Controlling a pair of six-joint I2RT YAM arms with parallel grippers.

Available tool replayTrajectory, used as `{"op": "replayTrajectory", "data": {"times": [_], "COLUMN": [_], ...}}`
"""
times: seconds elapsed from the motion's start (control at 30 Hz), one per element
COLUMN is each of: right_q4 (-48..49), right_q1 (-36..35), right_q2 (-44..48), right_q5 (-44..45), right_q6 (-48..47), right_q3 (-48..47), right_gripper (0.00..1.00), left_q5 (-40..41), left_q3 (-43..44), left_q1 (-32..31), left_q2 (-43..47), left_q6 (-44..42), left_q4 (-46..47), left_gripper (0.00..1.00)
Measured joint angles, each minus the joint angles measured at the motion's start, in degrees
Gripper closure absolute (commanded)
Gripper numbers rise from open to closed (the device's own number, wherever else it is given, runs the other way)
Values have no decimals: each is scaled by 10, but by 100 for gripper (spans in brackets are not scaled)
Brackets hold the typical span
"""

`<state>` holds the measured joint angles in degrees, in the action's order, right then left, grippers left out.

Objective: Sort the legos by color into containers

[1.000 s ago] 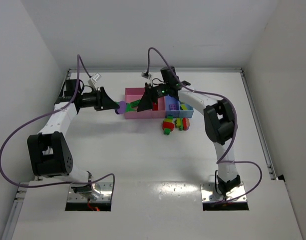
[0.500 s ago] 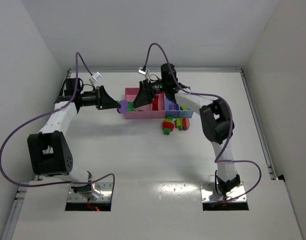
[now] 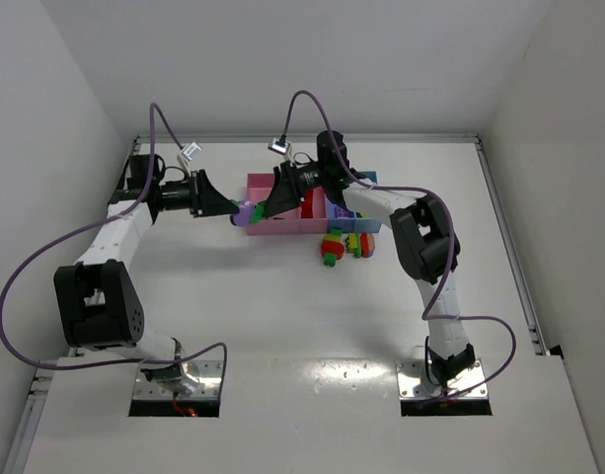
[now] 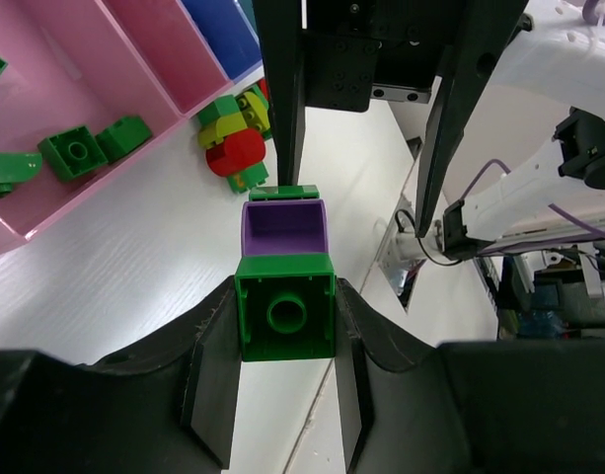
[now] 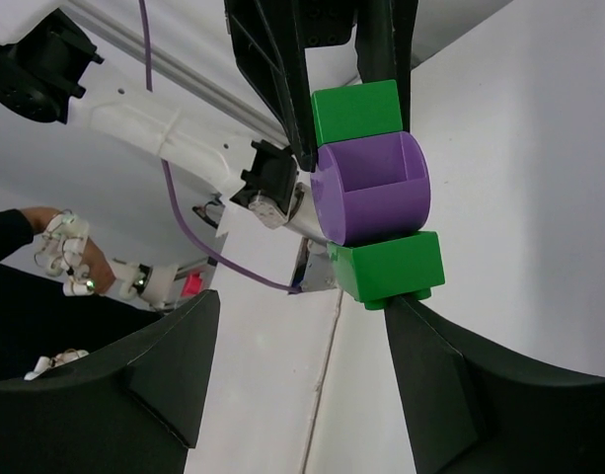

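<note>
While the top view shows the stack (image 3: 245,210) only as a speck left of the bins (image 3: 292,226), the left wrist view shows the left gripper (image 4: 285,326) clenched on its green end and the right gripper (image 4: 366,148) open with one fingertip at it, unclamped.

Right gripper (image 3: 259,211) nearer the lego stack (image 3: 244,210)

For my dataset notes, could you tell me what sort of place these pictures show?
Probably a robotics lab test cell: a white table boxed in by plain white walls, two cabled robot arms bolted at its near edge, toy blocks and small sorting bins.
</note>
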<state>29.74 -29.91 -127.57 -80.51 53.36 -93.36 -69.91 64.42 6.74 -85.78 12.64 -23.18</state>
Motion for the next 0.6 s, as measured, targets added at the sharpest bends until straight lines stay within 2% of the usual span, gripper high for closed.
{"op": "replayTrajectory", "data": {"times": [0.6], "right_q4": [15], "right_q1": [-12], "right_q2": [0], "right_q5": [-6], "right_q6": [-2], "right_q3": [41], "right_gripper": [33], "left_q5": [-22], "left_q3": [-9], "left_q1": [-7], "left_q2": [44], "left_q6": [13], "left_q4": [2], "left_gripper": [97]}}
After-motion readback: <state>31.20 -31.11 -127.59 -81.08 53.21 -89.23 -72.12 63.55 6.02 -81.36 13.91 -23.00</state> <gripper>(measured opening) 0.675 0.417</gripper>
